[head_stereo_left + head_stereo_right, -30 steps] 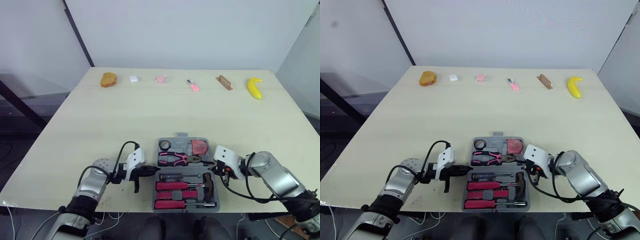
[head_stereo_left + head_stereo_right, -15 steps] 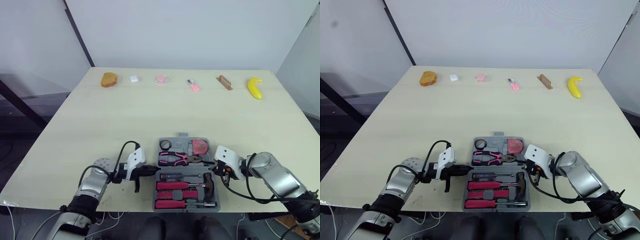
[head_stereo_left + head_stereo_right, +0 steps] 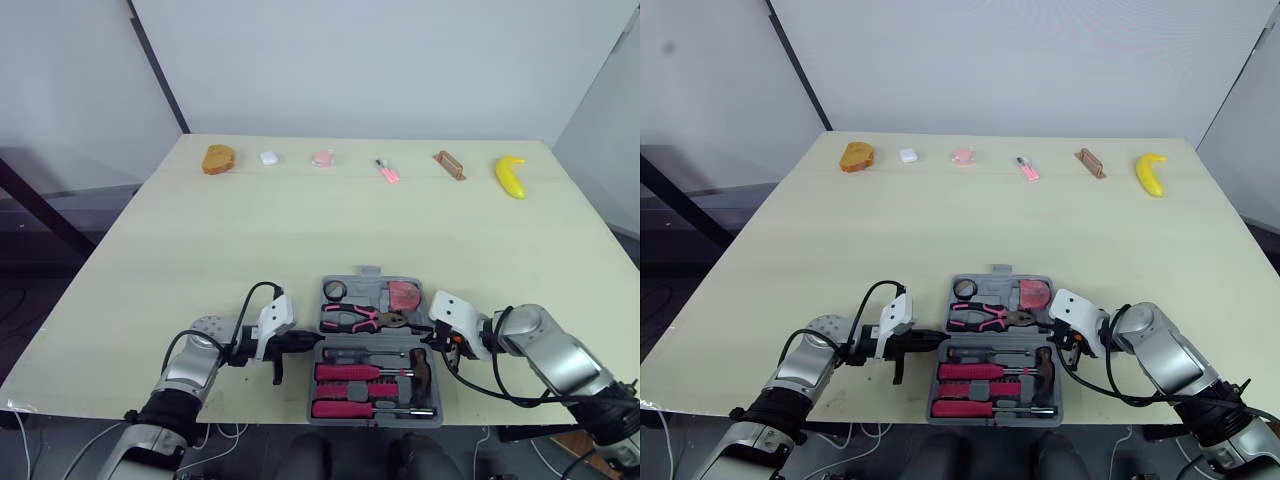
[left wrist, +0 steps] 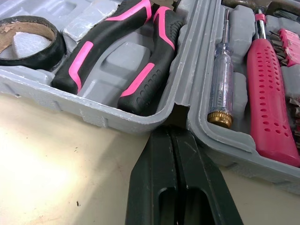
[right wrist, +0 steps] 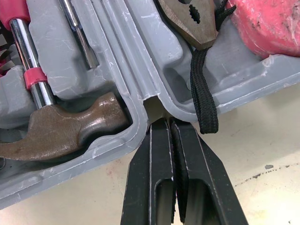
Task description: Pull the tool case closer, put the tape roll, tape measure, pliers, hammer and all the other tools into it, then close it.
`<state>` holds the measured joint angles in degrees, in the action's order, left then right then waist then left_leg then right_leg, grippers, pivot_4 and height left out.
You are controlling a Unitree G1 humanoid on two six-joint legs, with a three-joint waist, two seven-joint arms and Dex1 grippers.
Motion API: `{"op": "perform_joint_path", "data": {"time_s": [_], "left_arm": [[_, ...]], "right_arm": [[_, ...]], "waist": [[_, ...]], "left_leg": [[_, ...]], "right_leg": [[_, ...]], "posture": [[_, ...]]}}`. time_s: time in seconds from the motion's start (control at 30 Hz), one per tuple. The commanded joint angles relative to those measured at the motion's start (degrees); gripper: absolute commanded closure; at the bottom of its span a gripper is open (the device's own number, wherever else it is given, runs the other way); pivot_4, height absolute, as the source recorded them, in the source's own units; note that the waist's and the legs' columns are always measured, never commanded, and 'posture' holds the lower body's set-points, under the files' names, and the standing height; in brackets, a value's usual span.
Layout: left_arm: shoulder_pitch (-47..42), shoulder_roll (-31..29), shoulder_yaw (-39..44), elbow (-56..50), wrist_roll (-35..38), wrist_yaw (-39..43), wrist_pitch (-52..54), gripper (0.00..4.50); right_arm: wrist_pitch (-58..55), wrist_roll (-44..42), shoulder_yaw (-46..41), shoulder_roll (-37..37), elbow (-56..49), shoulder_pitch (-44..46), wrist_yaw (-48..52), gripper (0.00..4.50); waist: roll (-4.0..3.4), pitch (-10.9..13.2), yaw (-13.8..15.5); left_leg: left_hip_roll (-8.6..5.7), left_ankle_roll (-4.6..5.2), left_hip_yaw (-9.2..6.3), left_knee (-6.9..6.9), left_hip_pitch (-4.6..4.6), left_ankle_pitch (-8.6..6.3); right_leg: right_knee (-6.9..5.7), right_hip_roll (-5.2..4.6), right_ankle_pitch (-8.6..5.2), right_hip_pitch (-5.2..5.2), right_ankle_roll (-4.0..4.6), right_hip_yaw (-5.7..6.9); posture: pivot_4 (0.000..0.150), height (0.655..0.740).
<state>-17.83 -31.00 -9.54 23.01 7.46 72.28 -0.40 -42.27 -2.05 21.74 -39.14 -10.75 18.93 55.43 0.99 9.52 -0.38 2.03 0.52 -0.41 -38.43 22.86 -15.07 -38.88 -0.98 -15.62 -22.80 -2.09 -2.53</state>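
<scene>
Left gripper (image 4: 171,132): fingers pressed together, tips at the hinge notch of the open tool case (image 4: 108,117).
Right gripper (image 5: 162,123): pressed together, at the opposite notch.
Hammer (image 5: 61,133): just beside the right tips, handle cut off.
Tape measure (image 5: 269,23): partly cropped.

Open table (image 3: 300,230) beyond tool case (image 3: 362,291)

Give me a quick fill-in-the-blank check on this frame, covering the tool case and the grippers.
The tool case lies ___ on the table.
The left gripper and right gripper both have ___ fingers.
The pliers have pink and ___ handles.
The banana lies at the robot's far ___.
Missing: open; shut; black; right.
</scene>
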Motion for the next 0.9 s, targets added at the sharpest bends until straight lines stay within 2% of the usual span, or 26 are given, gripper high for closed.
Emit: {"op": "perform_joint_path", "data": {"time_s": [0.03,0.47,0.53,0.67,0.73,0.87,0.9], "left_arm": [[0.17,1.05,-2.1,-2.15,-0.19,0.51,0.1,4.5],[3.55,-0.76,-0.26,-5.35,0.74,-1.04,1.08,4.5],[5.83,-0.62,2.59,-6.78,3.78,-1.3,0.3,4.5],[10.61,-0.96,8.25,-11.42,9.9,-2.15,1.67,4.5],[12.96,-2.49,10.29,-13.18,12.16,-1.09,2.87,4.5],[16.72,-4.92,16.57,-14.25,17.14,-0.68,3.98,4.5],[17.59,-5.49,17.7,-14.52,18.11,-0.44,4.47,3.98]], "right_arm": [[1.03,-0.8,-0.73,0.38,-0.84,0.13,-0.36,4.39],[2.63,-0.85,-1.25,0.01,-0.02,-0.18,-0.76,4.39],[2.96,-1.85,-3.24,-2.06,-1.28,-2.14,-0.1,4.39],[5.04,-5.64,-10.96,-3.6,-3.77,-7.21,-1.3,4.39],[13.31,-8.77,-17.59,-1.64,-4.16,-11.8,-2.39,4.39],[18.87,-17.92,-27.88,-3.29,-2.22,-19.24,6.08,4.39],[19.63,-18.7,-29.78,-3.98,-1.68,-20.93,6.78,3.9]], "waist": [[0.0,0.0,0.0],[0.0,0.0,-0.39],[0.0,0.0,-0.36],[0.0,0.01,-0.32],[0.01,0.01,-0.27],[-0.01,0.03,-0.39],[-0.01,0.03,-0.4]], "left_leg": [[0.0,0.0,0.0,0.0,0.0,0.0],[0.03,0.0,-0.03,0.0,-0.01,0.0],[0.06,0.0,-0.05,0.01,-0.01,0.0],[0.13,0.0,-0.11,0.03,0.03,0.0],[0.13,0.0,-0.13,0.03,0.02,0.0],[0.13,0.0,-0.09,0.04,-0.02,0.0],[0.15,0.0,-0.07,0.04,-0.04,0.0]], "right_leg": [[0.0,0.0,0.0,0.0,0.0,0.0],[-0.01,0.02,0.0,0.0,0.0,-0.01],[0.0,0.01,0.0,-0.01,0.0,-0.02],[0.05,-0.05,0.0,-0.02,0.0,-0.03],[0.04,-0.06,0.0,-0.02,0.0,-0.03],[0.0,0.0,-0.01,-0.01,0.0,-0.01],[0.01,0.0,-0.01,0.01,0.0,-0.01]], "posture": [[0.15,0.74],[0.15,0.74],[0.15,0.74],[0.15,0.74],[0.15,0.74],[0.15,0.74],[0.15,0.74]]}}
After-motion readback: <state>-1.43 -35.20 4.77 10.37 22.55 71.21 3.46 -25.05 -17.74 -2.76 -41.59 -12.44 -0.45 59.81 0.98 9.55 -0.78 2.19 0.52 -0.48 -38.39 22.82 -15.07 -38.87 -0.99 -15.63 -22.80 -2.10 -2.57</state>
